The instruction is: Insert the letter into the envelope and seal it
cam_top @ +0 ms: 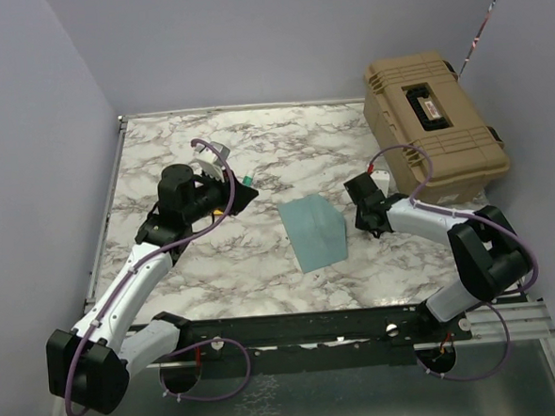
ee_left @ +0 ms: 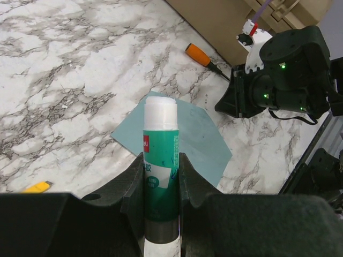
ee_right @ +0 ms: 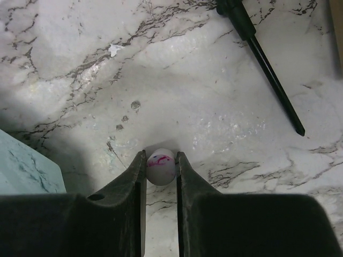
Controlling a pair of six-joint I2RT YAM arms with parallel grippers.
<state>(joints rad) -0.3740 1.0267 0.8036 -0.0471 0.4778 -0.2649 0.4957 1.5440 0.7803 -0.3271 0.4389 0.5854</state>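
The teal-blue envelope [cam_top: 314, 231] lies flat on the marble table between the two arms, also in the left wrist view [ee_left: 199, 138] and at the left edge of the right wrist view [ee_right: 24, 170]. The letter is hidden from view. My left gripper [cam_top: 242, 193] [ee_left: 161, 160] is shut on a green glue stick [ee_left: 159, 140] whose white, uncapped tip points toward the back. To the right of the envelope, my right gripper [cam_top: 365, 223] [ee_right: 161, 159] is shut on a small white round cap [ee_right: 161, 167] with red marks, just above the table.
A tan hard case [cam_top: 433, 123] stands at the back right. A screwdriver with an orange handle [ee_left: 198, 54] and black shaft [ee_right: 270, 77] lies near the case. A small yellow object [ee_left: 37, 187] rests on the table by the left gripper.
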